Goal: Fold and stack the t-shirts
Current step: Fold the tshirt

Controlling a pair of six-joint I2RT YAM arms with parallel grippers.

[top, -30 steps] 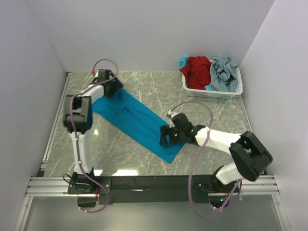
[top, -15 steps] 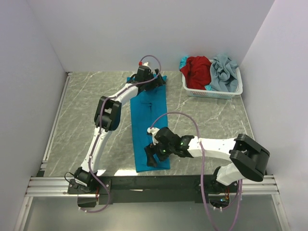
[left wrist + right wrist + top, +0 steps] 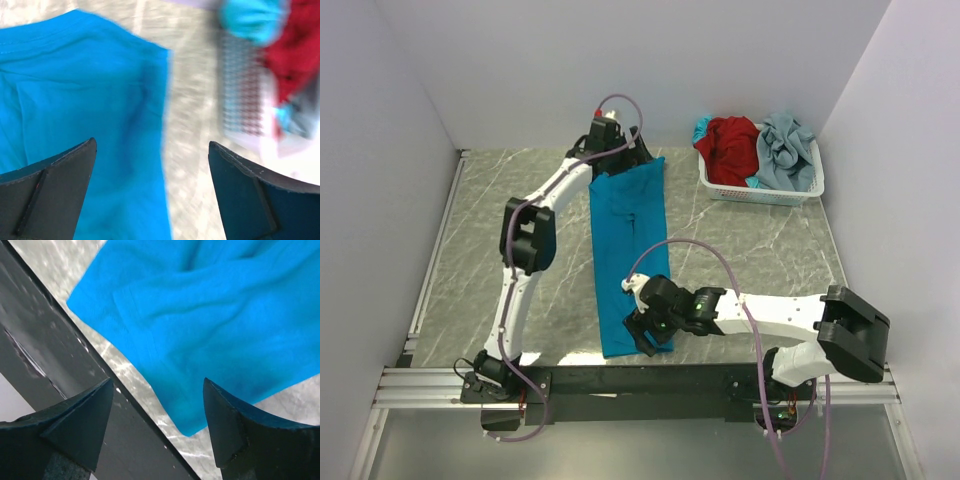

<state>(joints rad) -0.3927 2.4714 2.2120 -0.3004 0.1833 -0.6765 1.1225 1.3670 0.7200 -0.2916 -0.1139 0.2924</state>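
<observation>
The teal-blue t-shirt [image 3: 628, 250] lies as a long narrow strip from the far side of the table to the near edge. My left gripper [image 3: 625, 155] is open and empty above its far end; the left wrist view shows the shirt's corner [image 3: 85, 100] below the spread fingers. My right gripper [image 3: 645, 332] is closing, still empty, over the shirt's near end [image 3: 215, 335], by the black front rail [image 3: 60, 390]. The red t-shirt [image 3: 730, 145] and the pale grey-blue t-shirt [image 3: 785, 150] lie bundled in the basket.
The white lattice basket [image 3: 760, 192] stands at the back right, also blurred in the left wrist view [image 3: 245, 95]. A bit of another teal cloth [image 3: 701, 129] sticks out at its far left. White walls enclose the marble table [image 3: 750, 250].
The shirt swung from a diagonal lie to a straight strip running near to far. My left gripper moved right along the back edge; my right gripper moved left toward the near edge. The left is now fully open; the right has begun to close.
</observation>
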